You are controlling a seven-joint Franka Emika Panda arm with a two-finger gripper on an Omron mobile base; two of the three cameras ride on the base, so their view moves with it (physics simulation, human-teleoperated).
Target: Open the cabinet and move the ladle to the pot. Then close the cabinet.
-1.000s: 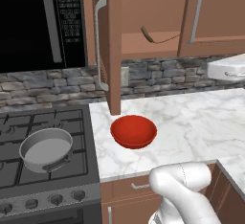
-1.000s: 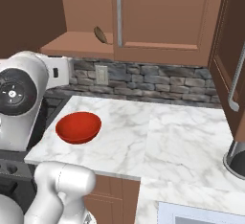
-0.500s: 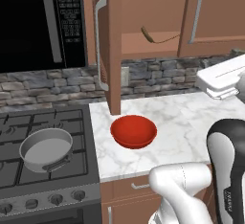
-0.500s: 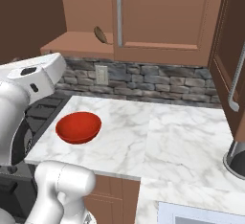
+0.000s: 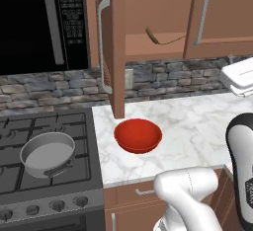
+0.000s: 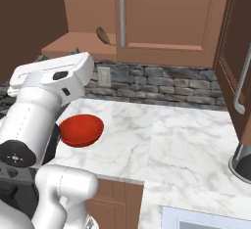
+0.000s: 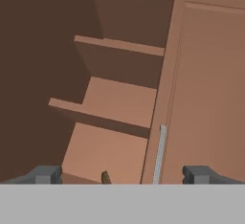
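Beside the stove, a red bowl is sitting under the open cabinet; gripper, jaws spread, is facing the shelved ladle.

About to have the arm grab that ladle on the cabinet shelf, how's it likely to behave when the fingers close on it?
The ladle looks thin and curved, so probably light and stiff. Its slender handle may twist or pivot between the fingers, the scoop end swinging down. Lying loose on the cabinet shelf, it could slide if nudged first.

It is a home kitchen: a gas stove beside a marble countertop, a black microwave, wooden cabinet above a stone backsplash.
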